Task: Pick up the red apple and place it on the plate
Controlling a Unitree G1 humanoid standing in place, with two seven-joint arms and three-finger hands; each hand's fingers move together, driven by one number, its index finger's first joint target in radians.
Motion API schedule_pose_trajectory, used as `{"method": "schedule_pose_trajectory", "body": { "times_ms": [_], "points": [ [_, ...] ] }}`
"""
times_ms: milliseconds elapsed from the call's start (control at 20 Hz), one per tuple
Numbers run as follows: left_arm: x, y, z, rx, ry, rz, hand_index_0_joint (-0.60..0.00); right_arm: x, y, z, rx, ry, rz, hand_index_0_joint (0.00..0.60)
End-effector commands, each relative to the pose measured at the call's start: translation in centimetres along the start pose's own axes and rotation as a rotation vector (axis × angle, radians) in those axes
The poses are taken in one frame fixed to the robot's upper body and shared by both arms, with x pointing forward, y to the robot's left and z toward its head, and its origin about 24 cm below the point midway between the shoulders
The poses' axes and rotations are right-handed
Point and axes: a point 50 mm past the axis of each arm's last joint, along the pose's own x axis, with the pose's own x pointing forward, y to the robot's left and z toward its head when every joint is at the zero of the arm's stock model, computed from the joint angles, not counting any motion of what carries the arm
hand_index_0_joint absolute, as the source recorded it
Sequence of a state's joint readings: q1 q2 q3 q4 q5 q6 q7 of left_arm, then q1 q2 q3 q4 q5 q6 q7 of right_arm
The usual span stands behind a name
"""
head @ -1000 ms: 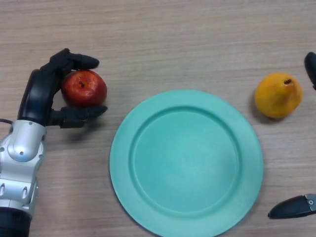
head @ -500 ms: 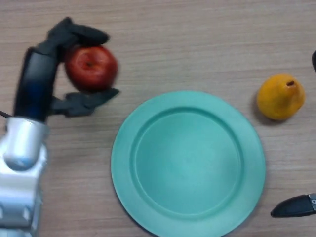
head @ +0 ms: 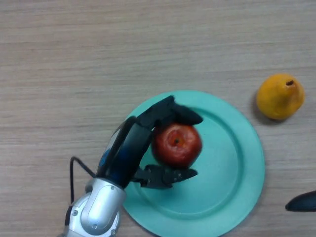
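My left hand (head: 129, 150) is shut on the red apple (head: 177, 144), fingers over its far side and thumb under its near side. The hand holds the apple over the left half of the green plate (head: 232, 163); I cannot tell whether the apple touches the plate. My right hand (head: 302, 202) shows only as a black tip at the lower right edge, right of the plate.
A yellow-orange pear (head: 279, 96) lies on the wooden table (head: 74, 59) just beyond the plate's upper right rim.
My left hand has carried the apple from the table's left side, rightward and toward me, to over the plate. The right hand's tip has slid a little further to the right.
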State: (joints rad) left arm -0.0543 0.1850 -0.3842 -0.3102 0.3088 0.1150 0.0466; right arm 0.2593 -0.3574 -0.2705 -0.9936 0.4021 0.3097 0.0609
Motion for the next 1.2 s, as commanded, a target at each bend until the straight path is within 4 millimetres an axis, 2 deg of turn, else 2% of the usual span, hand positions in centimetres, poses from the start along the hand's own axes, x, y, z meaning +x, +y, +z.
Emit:
{"method": "schedule_pose_trajectory", "body": {
  "times_ms": [50, 350, 400, 450, 500, 550, 600, 800, 900, 1100, 1200],
  "points": [
    [0.2, 0.8, 2.3, 0.022, -0.199, 0.084, -0.600, -0.4, -0.7, 3.1, -0.070, -0.206, -0.017, 0.000],
    [0.6, 0.5, 1.7, -0.013, -0.151, 0.051, -0.600, -0.4, -0.8, 3.0, -0.105, -0.206, -0.036, 0.000],
    [0.6, 0.5, 1.7, -0.013, -0.150, 0.050, -0.500, -0.4, -0.8, 3.0, -0.106, -0.206, -0.036, 0.000],
    [0.6, 0.5, 1.7, -0.016, -0.146, 0.046, -0.350, -0.4, -0.9, 3.1, -0.109, -0.207, -0.038, 0.000],
    [0.6, 0.5, 1.8, -0.023, -0.142, 0.038, -0.250, -0.4, -0.9, 3.1, -0.112, -0.209, -0.040, 0.000],
    [0.6, 0.4, 2.0, -0.042, -0.133, 0.012, -0.101, -0.4, -1.0, 3.2, -0.119, -0.214, -0.045, 0.000],
    [0.6, 0.5, 2.3, -0.054, -0.131, -0.022, -0.004, -0.5, -1.2, 3.3, -0.125, -0.218, -0.051, 0.000],
    [0.5, 1.0, 4.0, -0.054, -0.196, -0.103, 0.000, -0.3, -0.9, 3.1, -0.132, -0.219, -0.055, 0.000],
    [0.0, 2.5, 5.7, -0.050, -0.277, -0.098, 0.000, -0.2, -0.7, 3.1, -0.133, -0.220, -0.051, 0.000],
    [-1.7, 7.8, 8.7, -0.141, -0.346, -0.005, 0.000, 0.3, -0.2, 3.0, -0.132, -0.223, -0.037, 0.000],
    [-2.3, 10.5, 8.6, -0.137, -0.368, 0.062, 0.000, 0.6, -0.1, 3.0, -0.127, -0.221, -0.035, 0.000]
  ]
}}
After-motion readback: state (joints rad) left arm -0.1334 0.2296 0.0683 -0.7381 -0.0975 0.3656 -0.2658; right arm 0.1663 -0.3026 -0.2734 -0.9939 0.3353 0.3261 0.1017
